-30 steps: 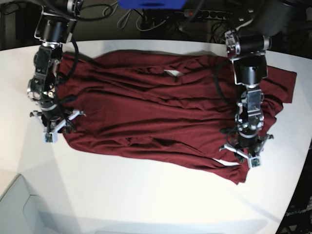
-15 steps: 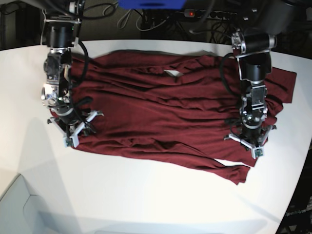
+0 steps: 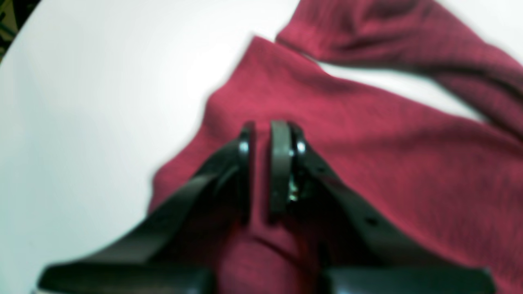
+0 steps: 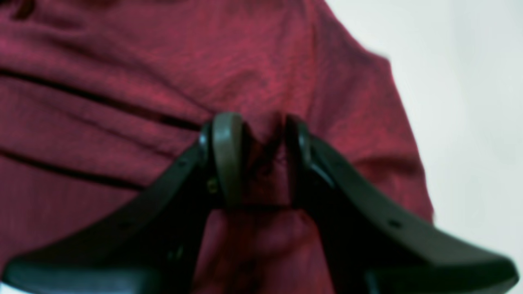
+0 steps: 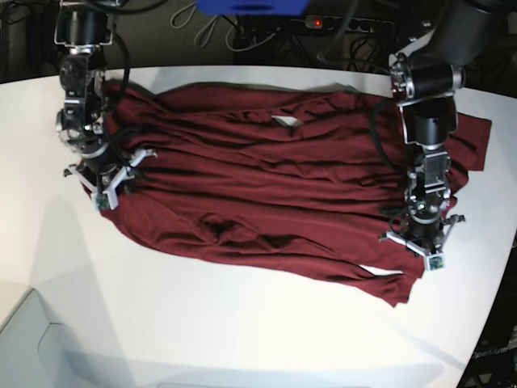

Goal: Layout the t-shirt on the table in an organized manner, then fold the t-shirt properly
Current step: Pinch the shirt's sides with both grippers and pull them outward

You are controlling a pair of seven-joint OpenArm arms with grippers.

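Observation:
The maroon t-shirt lies spread and wrinkled across the white table, collar toward the far edge. At the shirt's left side in the base view, my right gripper is down on the cloth. The right wrist view shows that gripper part open around a bunched fold of t-shirt. My left gripper sits at the shirt's front right corner. In the left wrist view its jaws stand nearly together, with a ridge of t-shirt pinched between them.
A power strip and cables run behind the table's far edge, beside a blue object. The table's right edge curves close to my left gripper. A white label shows at the collar.
My right gripper swung in over the shirt's left edge, then pulled back toward the far side, dragging cloth and puckering the front hem. My left gripper's jaws narrowed on the cloth and shifted slightly right.

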